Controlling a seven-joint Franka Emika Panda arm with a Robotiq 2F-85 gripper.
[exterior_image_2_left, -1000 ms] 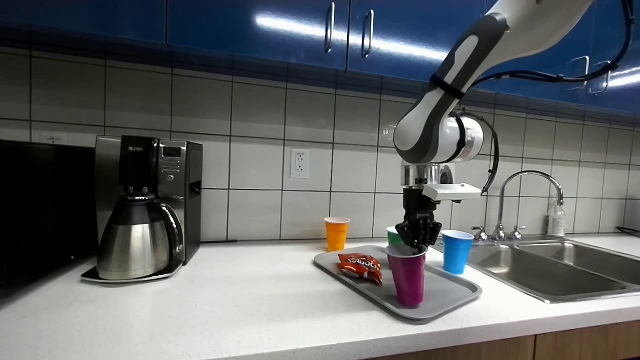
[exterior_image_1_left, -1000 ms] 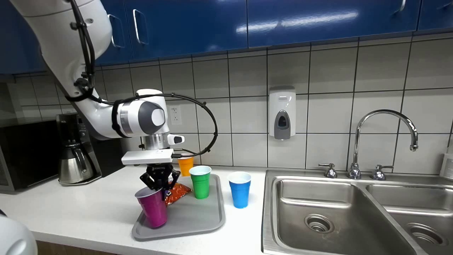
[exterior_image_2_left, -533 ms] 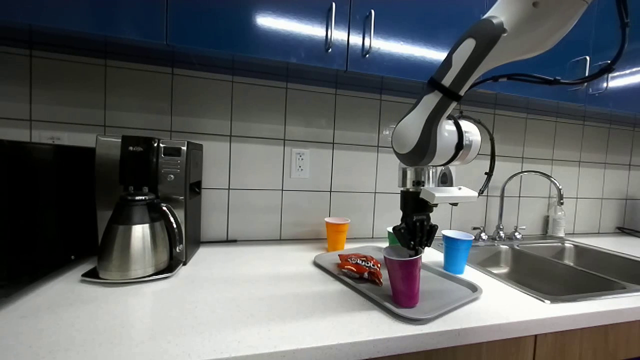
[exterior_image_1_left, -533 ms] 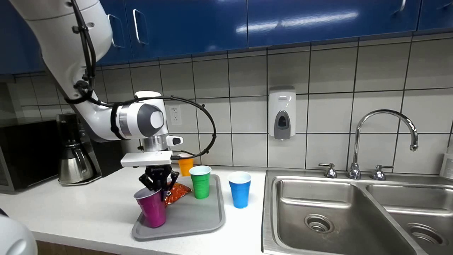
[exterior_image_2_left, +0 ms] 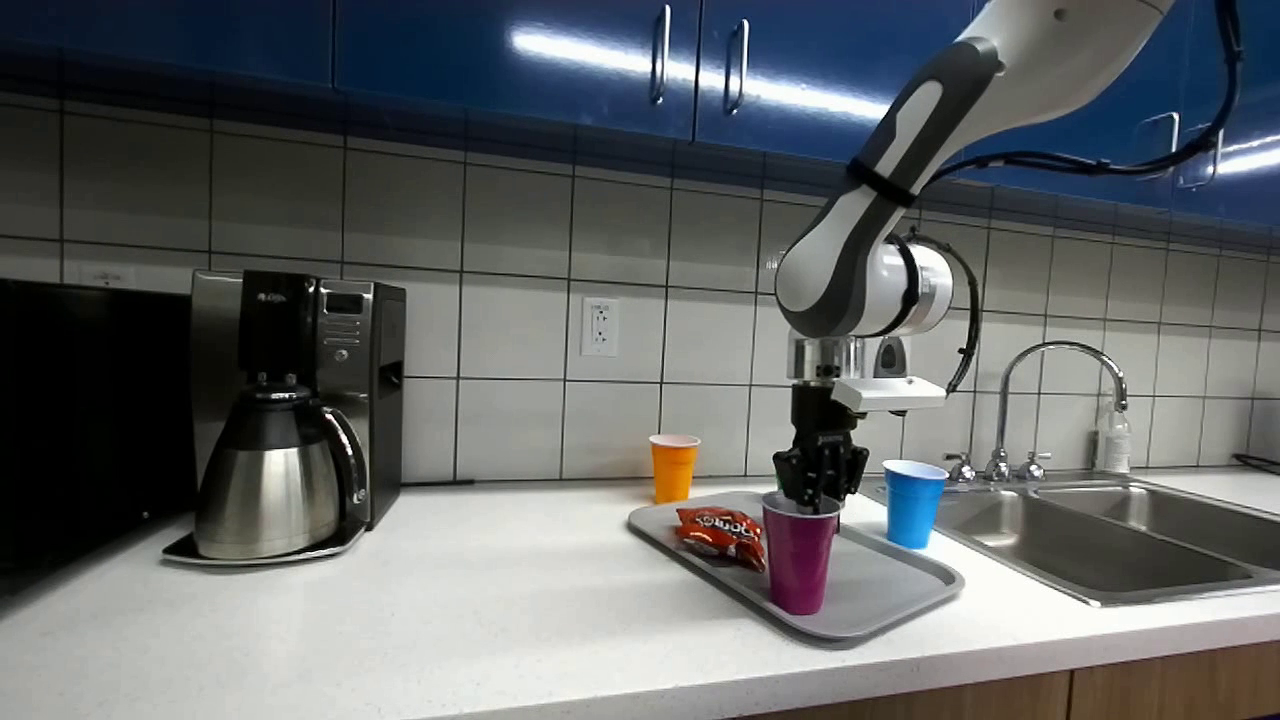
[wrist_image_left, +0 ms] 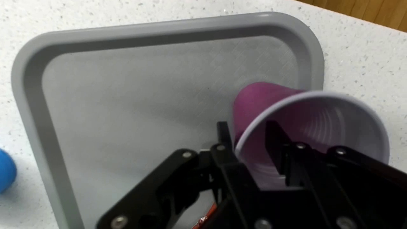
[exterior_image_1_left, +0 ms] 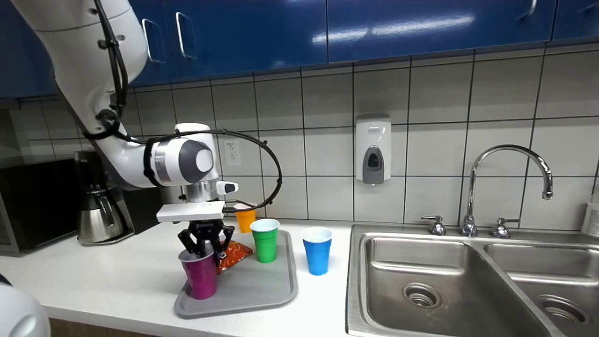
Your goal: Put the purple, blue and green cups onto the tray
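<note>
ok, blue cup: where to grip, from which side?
I'd take the blue cup by its rim, straight from above, one finger in, one out, as the gripper straddles the wall of the purple cup. It stands upright on the counter, mouth up, wider at the top. The tray and sink flank it, so a low side approach looks tighter.

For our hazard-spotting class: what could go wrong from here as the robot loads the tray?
The gripper straddles the wall of the purple cup, so drawing away sideways might tip it. The blue cup stands off the tray; swinging it in could knock the green cup. The red bag takes up tray space; a cup set on it might topple.
</note>
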